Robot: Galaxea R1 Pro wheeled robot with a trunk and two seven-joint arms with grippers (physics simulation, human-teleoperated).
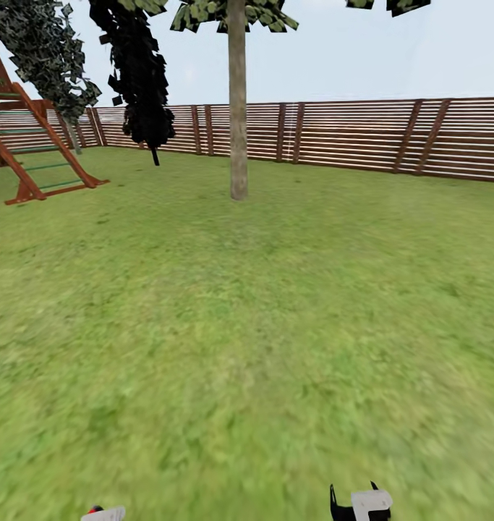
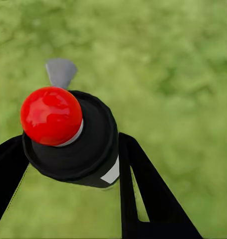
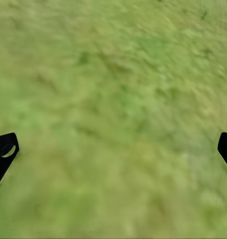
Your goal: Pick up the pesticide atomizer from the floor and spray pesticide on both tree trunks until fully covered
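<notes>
Nearest, our left gripper [image 2: 68,164] clamps the atomizer [image 2: 76,142], red cap up; in the head view both are cut off by the lower edge. Our right gripper [image 3: 113,149] is spread wide and holds nothing, only its fingertips [image 3: 3,152] visible over blurred grass [image 1: 247,347]. Open lawn ahead. One pale tree trunk [image 1: 237,108], its crown cropped. Play frame [image 1: 30,145] cut off at left. Slatted fence [image 1: 391,137] bounds the far side.
</notes>
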